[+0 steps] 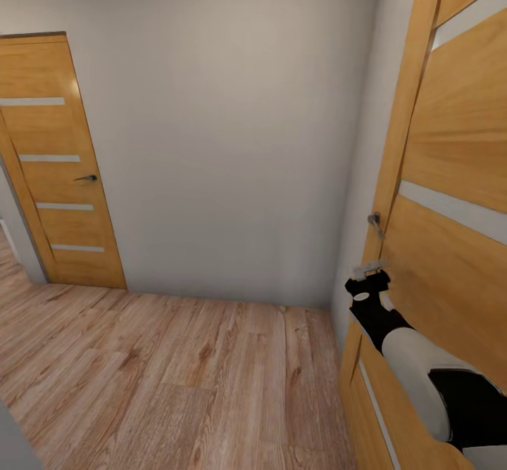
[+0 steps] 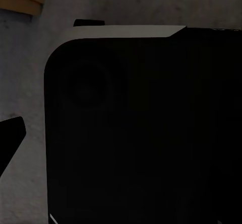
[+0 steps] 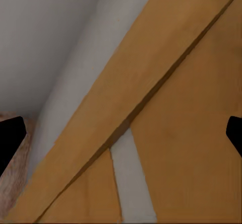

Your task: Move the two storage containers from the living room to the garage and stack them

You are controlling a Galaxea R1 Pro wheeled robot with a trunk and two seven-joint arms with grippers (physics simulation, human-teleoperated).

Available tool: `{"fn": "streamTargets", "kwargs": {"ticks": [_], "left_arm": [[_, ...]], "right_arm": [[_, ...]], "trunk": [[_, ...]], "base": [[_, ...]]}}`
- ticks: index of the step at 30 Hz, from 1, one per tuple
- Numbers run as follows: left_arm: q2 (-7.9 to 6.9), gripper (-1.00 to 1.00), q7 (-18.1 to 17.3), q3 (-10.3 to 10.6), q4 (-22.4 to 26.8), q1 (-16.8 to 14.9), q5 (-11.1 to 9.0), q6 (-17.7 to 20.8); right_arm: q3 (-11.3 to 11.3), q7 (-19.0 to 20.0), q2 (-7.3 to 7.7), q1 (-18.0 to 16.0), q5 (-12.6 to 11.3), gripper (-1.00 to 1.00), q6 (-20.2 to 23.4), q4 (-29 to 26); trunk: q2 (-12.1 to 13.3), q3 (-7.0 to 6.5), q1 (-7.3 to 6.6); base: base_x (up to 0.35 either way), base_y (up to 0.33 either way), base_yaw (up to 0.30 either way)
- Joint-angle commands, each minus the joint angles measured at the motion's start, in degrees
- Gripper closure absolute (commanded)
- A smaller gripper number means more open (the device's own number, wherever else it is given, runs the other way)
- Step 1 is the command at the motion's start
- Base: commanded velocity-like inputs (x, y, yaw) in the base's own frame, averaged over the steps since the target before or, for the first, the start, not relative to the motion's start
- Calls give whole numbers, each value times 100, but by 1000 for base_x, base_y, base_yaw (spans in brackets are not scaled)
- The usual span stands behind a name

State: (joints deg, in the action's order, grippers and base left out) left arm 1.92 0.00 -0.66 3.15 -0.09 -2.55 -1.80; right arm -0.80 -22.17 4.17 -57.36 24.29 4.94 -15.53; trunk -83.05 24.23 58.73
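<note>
Closed wooden door (image 1: 60,167) w/ dark lever handle (image 1: 87,177) at left, white wall (image 1: 232,139) mid, light wood-plank floor (image 1: 162,371) below, right end effector (image 1: 368,270) spread wide just under near door's handle (image 1: 375,223) at right; left end effector's state can't tell.

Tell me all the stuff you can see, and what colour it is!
doors: 2, orange-brown wood with pale stripes; one shut at the far left, one close by on the right
door handles: 2, dark on the left door, grey metal on the right door
wall: 1, plain white-grey, straight ahead between the doors
floor: 1, light wood planks, across the bottom
right arm: 1, white and black, reaching up toward the right door
right gripper: 1, black with pale tips, just below the grey handle, fingers spread apart
left gripper: 1, black fingertip at the picture's edge, facing a dark rounded robot part
</note>
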Motion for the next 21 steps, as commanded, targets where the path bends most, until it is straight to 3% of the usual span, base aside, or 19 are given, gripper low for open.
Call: {"fn": "streamTargets", "kwargs": {"ticks": [1,2,4,8,12,17,20,21], "left_arm": [[1,-100,0,-4,2,0,-27,-13],[1,-100,0,-4,2,0,-27,-13],[1,-100,0,-4,2,0,-27,-13],[1,-100,0,-4,2,0,-27,-13],[1,-100,0,-5,2,0,-27,-13],[1,-100,0,-5,2,0,-27,-13],[1,-100,0,-5,2,0,-27,-13],[1,-100,0,-5,2,0,-27,-13]], "right_arm": [[-4,-13,-109,-3,57,-100,41,48],[-2,-11,-303,-3,57,-100,21,197],[-1,0,-532,-3,62,-100,-36,463],[-12,75,-738,-3,62,-100,-310,893],[-16,404,-764,2,65,-100,-441,1331],[-17,1200,-685,67,55,-100,-509,1686],[-17,1494,-623,304,52,-100,-505,1722],[-17,1597,-543,534,51,-100,-504,1731]], "trunk": [[-3,6,0],[-3,6,0],[-3,6,0],[-3,6,0],[-3,6,0],[-3,6,0],[-3,6,0],[-3,6,0]], "base": [[0,0,0],[0,0,0],[0,0,0],[0,0,0],[0,0,0],[0,0,0],[0,0,0],[0,0,0]]}}
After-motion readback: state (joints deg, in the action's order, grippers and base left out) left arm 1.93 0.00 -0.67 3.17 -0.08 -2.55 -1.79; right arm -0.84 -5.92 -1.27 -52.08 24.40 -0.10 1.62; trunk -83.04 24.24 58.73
